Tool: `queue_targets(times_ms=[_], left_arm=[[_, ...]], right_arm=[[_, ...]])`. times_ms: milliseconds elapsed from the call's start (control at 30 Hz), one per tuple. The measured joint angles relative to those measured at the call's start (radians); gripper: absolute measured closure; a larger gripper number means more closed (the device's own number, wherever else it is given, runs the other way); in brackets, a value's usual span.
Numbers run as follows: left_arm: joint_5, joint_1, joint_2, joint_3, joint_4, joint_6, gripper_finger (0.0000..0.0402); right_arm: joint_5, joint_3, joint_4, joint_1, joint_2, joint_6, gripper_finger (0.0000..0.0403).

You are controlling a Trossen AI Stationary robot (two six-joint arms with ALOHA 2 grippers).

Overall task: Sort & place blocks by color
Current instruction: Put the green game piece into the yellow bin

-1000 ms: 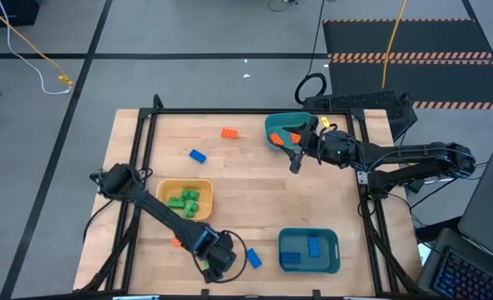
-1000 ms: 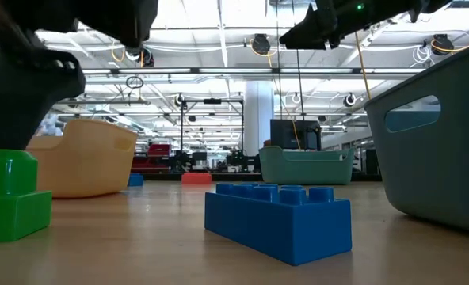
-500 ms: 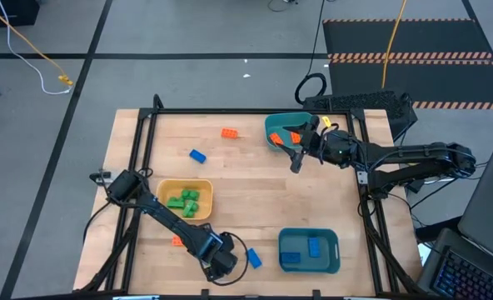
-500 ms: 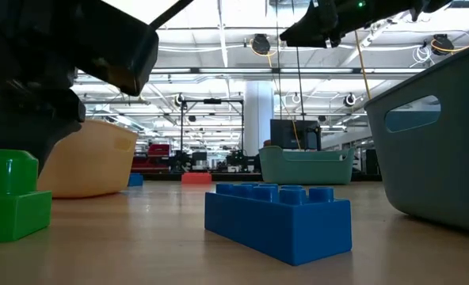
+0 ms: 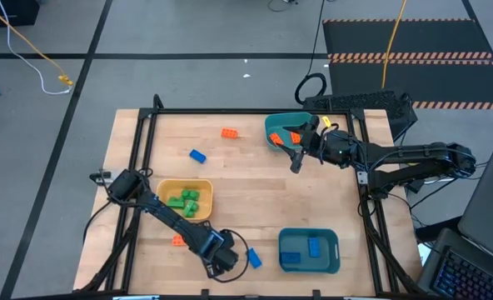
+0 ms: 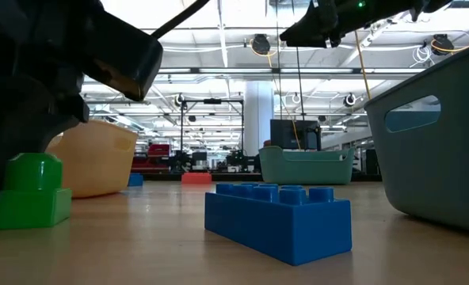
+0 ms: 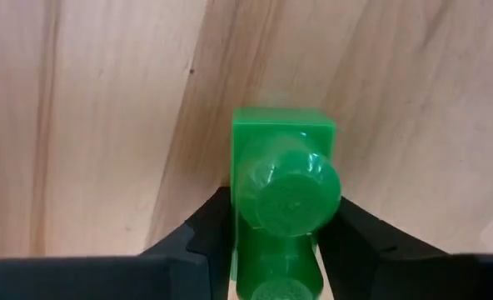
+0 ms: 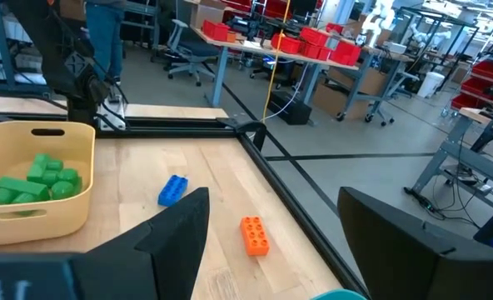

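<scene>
My left gripper (image 5: 220, 259) is down at the table's near edge, shut on a green block (image 6: 32, 198), which also shows in the left wrist view (image 7: 284, 158). A blue block (image 5: 254, 259) lies just right of it and an orange block (image 5: 176, 241) to its left. Another orange block (image 5: 229, 132) and a blue block (image 5: 197, 155) lie toward the far side. My right gripper (image 5: 295, 159) is open and empty, above the table beside the far teal tray (image 5: 273, 125). My left gripper pinches the green block's two long sides (image 7: 240, 208) between its two fingers (image 7: 205, 233). The fingers come from above, pointing down, across the block. The block is upright, studs up. In the low view its base (image 6: 28, 222) is at table level; whether it is clear, I cannot tell.
A yellow tray (image 5: 203, 185) with green blocks stands left of centre. The far teal tray holds orange blocks. A near teal tray (image 5: 334, 242) at the front right holds blue blocks. A black frame rail (image 5: 230, 112) runs round the table.
My left gripper has come down around the green block. The block has shifted slightly to the right and away in the low view, which shows the same side with one stud as before.
</scene>
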Motion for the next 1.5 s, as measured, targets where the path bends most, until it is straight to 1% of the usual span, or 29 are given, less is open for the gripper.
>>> queue_targets(times_ms=[133, 200, 267, 333, 400, 567, 600, 700, 767, 900, 1000, 1067, 1133, 1267, 1400, 1500], left_arm=[[0.065, 0.013, 0.003, 0.018, -0.039, 0.011, 0.0267], [0.102, 0.017, 0.006, 0.047, -0.089, 0.029, 0.0267], [0.106, 0.023, 0.006, 0.098, -0.147, 0.041, 0.0267], [0.083, 0.036, 0.003, 0.157, -0.227, 0.060, 0.0267], [0.040, 0.048, 0.004, 0.218, -0.345, 0.087, 0.0267], [-0.089, 0.076, 0.003, 0.380, -0.668, 0.133, 0.0244], [-0.116, 0.085, 0.001, 0.399, -0.682, 0.146, 0.0244], [-0.157, 0.113, -0.058, 0.404, -0.632, 0.185, 0.0257], [-0.166, 0.144, -0.094, 0.406, -0.658, 0.189, 0.0264], [-0.248, 0.198, -0.171, 0.387, -0.666, 0.196, 0.0264], [-0.278, 0.246, -0.231, 0.372, -0.670, 0.208, 0.0263], [-0.303, 0.272, -0.266, 0.341, -0.664, 0.211, 0.0258], [-0.329, 0.293, -0.299, 0.286, -0.644, 0.208, 0.0254], [-0.332, 0.319, -0.392, 0.122, -0.566, 0.192, 0.0258], [-0.290, 0.331, -0.496, -0.050, -0.440, 0.158, 0.0259], [-0.237, 0.335, -0.568, -0.159, -0.351, 0.127, 0.0255]], right_arm=[[0.000, 0.000, 0.000, 0.000, 0.000, 0.000, 0.0145], [0.000, 0.000, 0.000, 0.000, 0.000, 0.000, 0.0145], [0.000, 0.000, 0.000, 0.000, 0.000, -0.001, 0.0145], [0.000, 0.000, 0.000, 0.000, 0.000, -0.001, 0.0145], [0.000, 0.000, 0.000, 0.000, 0.000, -0.001, 0.0145], [0.000, 0.000, 0.000, 0.000, 0.000, -0.001, 0.0145], [0.000, 0.000, 0.000, 0.000, 0.000, -0.001, 0.0145], [0.000, 0.000, 0.000, 0.000, 0.000, -0.001, 0.0145], [-0.001, 0.000, -0.004, 0.000, 0.000, -0.001, 0.0145], [-0.001, -0.001, -0.012, 0.000, -0.005, -0.002, 0.0145], [-0.001, -0.001, -0.015, 0.000, -0.007, -0.001, 0.0145], [-0.001, -0.001, -0.017, 0.000, -0.007, -0.002, 0.0145], [-0.001, -0.001, -0.021, 0.000, -0.007, -0.002, 0.0145], [-0.001, -0.001, -0.034, 0.000, -0.007, -0.005, 0.0145], [-0.001, -0.001, -0.034, 0.000, -0.007, -0.009, 0.0145], [-0.001, -0.001, -0.031, 0.000, -0.007, -0.009, 0.0145]])
